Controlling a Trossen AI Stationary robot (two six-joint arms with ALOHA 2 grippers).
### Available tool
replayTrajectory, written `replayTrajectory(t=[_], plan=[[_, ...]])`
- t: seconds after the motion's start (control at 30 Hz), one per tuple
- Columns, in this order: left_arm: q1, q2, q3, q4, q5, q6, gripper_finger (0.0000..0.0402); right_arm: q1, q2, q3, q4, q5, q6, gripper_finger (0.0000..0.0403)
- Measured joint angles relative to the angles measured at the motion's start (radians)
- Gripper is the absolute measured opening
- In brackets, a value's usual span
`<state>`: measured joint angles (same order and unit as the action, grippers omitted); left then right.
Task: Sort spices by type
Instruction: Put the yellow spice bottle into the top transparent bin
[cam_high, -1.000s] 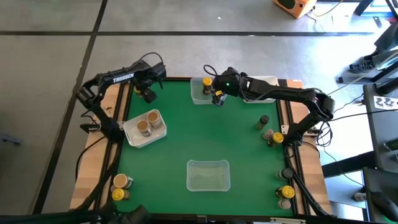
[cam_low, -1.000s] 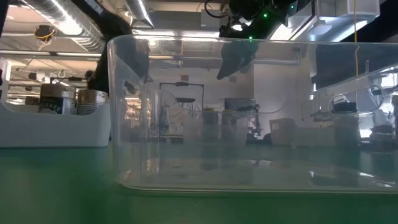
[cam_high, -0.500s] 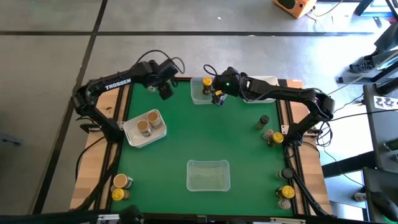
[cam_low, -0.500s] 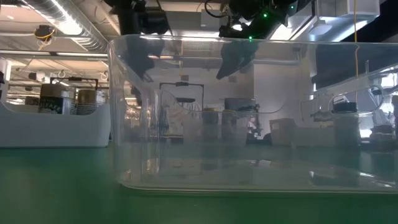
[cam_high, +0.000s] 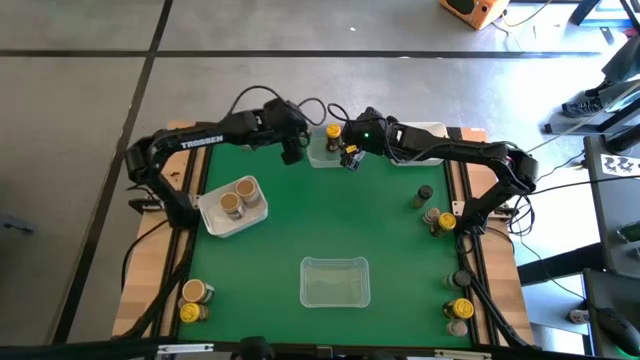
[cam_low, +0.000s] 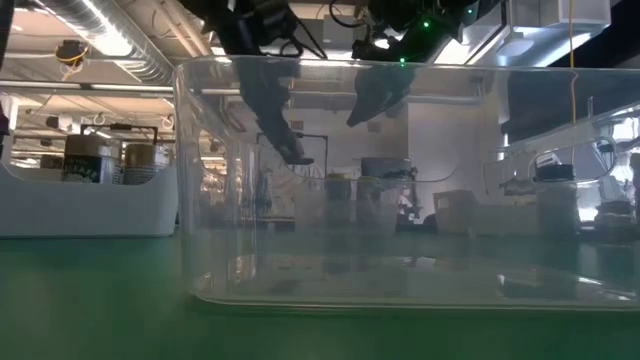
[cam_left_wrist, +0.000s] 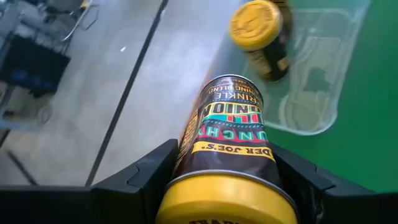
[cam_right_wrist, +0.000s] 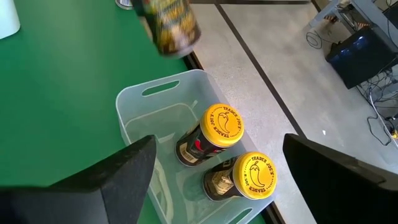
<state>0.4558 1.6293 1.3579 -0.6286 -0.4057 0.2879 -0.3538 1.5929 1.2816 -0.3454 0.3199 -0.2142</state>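
My left gripper (cam_high: 293, 151) hangs over the table's far edge, just left of a clear tub (cam_high: 321, 158), and is shut on a yellow-lidded spice jar (cam_left_wrist: 227, 124). Two more yellow-lidded jars (cam_right_wrist: 211, 137) (cam_right_wrist: 239, 177) lean in that tub. My right gripper (cam_high: 350, 153) hovers open above the tub's right side, its fingers (cam_right_wrist: 118, 180) wide apart and touching nothing. The held jar shows blurred (cam_right_wrist: 166, 25) in the right wrist view. My left gripper pinches the yellow-lidded jar between its two fingers (cam_left_wrist: 149, 174), on the side wall close under the lid (cam_left_wrist: 217, 158). The jar lies along the fingers, lid toward the wrist and bottom pointing forward. It is lifted clear of the table.
A white tub (cam_high: 214, 218) with two tan-lidded jars sits left of centre, and a clear tub (cam_high: 335, 297) stands near the front edge. Another white tub (cam_high: 428, 130) is at the far right. Loose jars stand along the right edge (cam_high: 438, 220) (cam_high: 460, 310) and the near left corner (cam_high: 192, 300).
My left arm has swung from the far left corner toward the table's right along the far edge, carrying the jar up to the clear tub. In the low view it has moved to the right and risen higher. My right arm has kept still.
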Motion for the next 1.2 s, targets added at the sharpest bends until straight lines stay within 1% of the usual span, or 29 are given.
replayTrajectory(t=[0.1, 0.2, 0.27, 0.4, 0.5, 0.57, 0.63, 0.97, 1.2], plan=[[-0.012, 0.040, 0.001, 0.032, 0.010, 0.022, 0.0215, 0.000, 0.000, 0.000, 0.001, -0.009, 0.000, 0.0351], [-0.014, 0.090, 0.046, -0.003, 0.014, 0.023, 0.0216, 0.000, 0.000, 0.000, 0.006, -0.018, 0.000, 0.0351], [-0.013, 0.125, 0.109, -0.044, 0.012, 0.009, 0.0215, 0.000, 0.000, 0.000, 0.008, -0.018, 0.000, 0.0351], [-0.005, 0.203, 0.270, -0.178, 0.014, -0.034, 0.0209, 0.000, 0.000, 0.000, 0.008, -0.018, 0.000, 0.0351], [0.016, 0.257, 0.344, -0.227, 0.077, -0.053, 0.0210, 0.000, 0.000, 0.000, 0.008, -0.018, 0.000, 0.0351], [0.034, 0.282, 0.356, -0.218, 0.136, -0.055, 0.0214, 0.000, 0.000, 0.000, 0.007, -0.018, 0.000, 0.0351], [0.050, 0.306, 0.356, -0.210, 0.164, -0.054, 0.0217, 0.000, 0.000, 0.000, 0.006, -0.018, 0.000, 0.0351], [0.108, 0.424, 0.354, -0.195, 0.174, -0.043, 0.0220, 0.000, 0.000, 0.000, 0.004, -0.018, 0.000, 0.0351], [0.110, 0.450, 0.352, -0.167, 0.176, -0.049, 0.0221, 0.000, 0.000, 0.000, 0.005, -0.019, 0.000, 0.0351]])
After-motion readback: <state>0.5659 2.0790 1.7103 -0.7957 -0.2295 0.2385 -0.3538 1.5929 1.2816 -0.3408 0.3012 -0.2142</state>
